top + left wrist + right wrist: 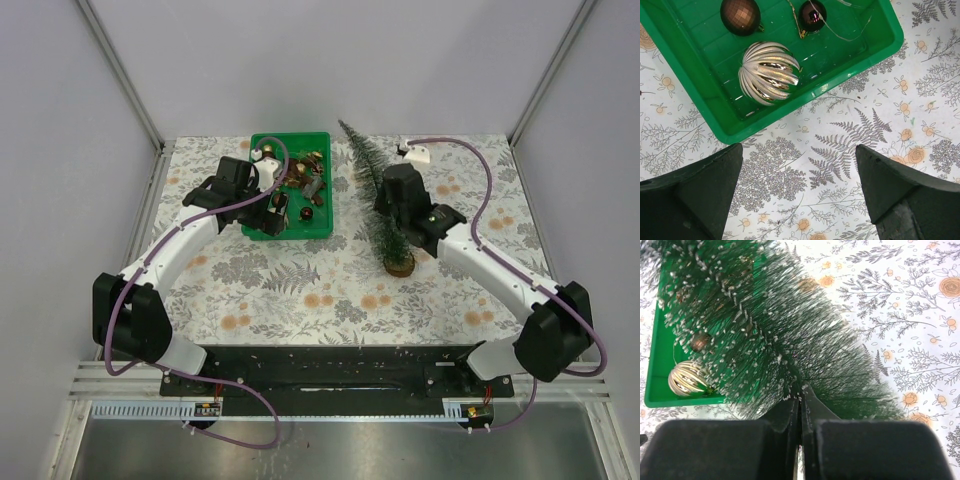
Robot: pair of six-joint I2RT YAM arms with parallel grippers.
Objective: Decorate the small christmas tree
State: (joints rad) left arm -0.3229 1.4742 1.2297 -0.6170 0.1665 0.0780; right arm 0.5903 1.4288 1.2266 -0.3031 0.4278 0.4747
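Note:
The small christmas tree [368, 170] is dark green with frosted tips; its wooden-slice base [400, 265] is near the table's middle and it leans toward the green tray [322, 228]. My right gripper [388, 207] is shut on the tree's stem among the bristles [765, 330], jaws pressed together in the right wrist view [801, 390]. My left gripper [279, 210] is open and empty [799, 152], above the tablecloth just in front of the tray's rim [790, 115]. In the tray lie a ribbed gold ball [769, 72], a brown faceted ball [740, 15] and a small dark red ball [812, 15].
More ornaments [305, 175] lie heaped at the tray's far right. A white plug [417, 153] on a purple cable sits on top of my right gripper. The gold ball [684, 379] and tray [657, 355] show left of the tree. Walls enclose the table.

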